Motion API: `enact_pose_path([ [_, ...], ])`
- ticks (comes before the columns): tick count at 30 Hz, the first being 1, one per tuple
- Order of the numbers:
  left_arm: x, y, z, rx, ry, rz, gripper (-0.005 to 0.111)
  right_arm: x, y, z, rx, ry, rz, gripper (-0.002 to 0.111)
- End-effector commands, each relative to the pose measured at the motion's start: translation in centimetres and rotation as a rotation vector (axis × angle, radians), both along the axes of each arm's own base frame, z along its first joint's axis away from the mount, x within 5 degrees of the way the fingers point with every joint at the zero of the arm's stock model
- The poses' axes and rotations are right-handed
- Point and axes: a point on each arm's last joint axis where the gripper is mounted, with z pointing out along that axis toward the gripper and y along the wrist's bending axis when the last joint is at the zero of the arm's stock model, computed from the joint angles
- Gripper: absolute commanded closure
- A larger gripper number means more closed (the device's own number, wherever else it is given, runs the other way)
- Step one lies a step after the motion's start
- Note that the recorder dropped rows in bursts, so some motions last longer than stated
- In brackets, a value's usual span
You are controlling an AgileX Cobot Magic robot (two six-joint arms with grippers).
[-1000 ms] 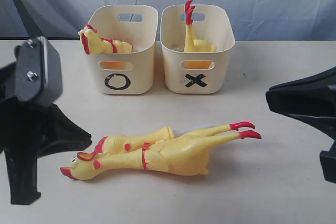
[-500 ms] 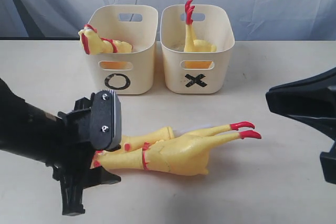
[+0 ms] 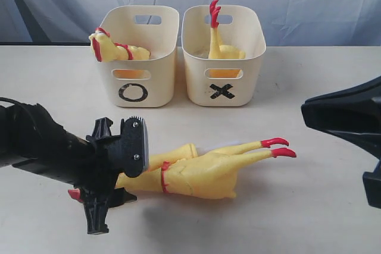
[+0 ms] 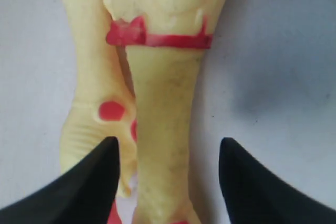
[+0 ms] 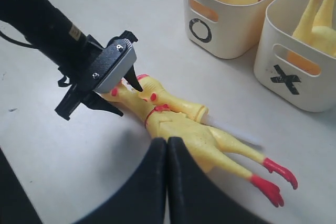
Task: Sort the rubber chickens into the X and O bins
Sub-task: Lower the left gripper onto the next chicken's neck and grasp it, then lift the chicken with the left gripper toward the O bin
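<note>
left hand (image 4: 169, 148) spread astride neck of long chicken (image 3: 202, 173), head-and-neck piece (image 3: 172, 156) touching alongside, right hand (image 5: 167, 148) closed, well apart

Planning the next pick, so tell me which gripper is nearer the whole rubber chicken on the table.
Left. The left gripper is open, with a finger on either side of the whole rubber chicken's neck. The right gripper, shut, sits apart from it, out past its feet.
</note>
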Motion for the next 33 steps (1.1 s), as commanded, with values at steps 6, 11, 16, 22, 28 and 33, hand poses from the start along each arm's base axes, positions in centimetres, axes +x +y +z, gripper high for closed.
enact_pose_path([
  [6, 0.1, -0.1, -1.8, 0.037, 0.045, 0.004, 0.053, -0.1, 0.0, 0.1, 0.021, 0.0, 0.001, 0.109],
  [11, 0.2, -0.2, -1.8, 0.027, 0.037, 0.03, 0.073, -0.1, 0.0, 0.1, 0.021, 0.0, 0.001, 0.109],
  [16, 0.3, -0.2, -1.8, 0.022, 0.037, 0.039, 0.107, -0.1, 0.0, 0.1, 0.021, 0.0, 0.001, 0.109],
  [22, -0.2, -0.2, -1.9, 0.022, 0.077, 0.015, 0.107, -0.1, 0.0, 0.1, 0.021, 0.0, 0.001, 0.109],
  [28, -1.1, -0.4, -0.7, -0.018, 0.126, -0.034, 0.107, -0.1, 0.0, 0.1, 0.021, 0.0, 0.001, 0.109],
  [33, -1.4, -0.8, 1.3, -0.141, 0.138, 0.053, 0.107, -0.1, 0.0, 0.1, 0.021, 0.0, 0.001, 0.109],
])
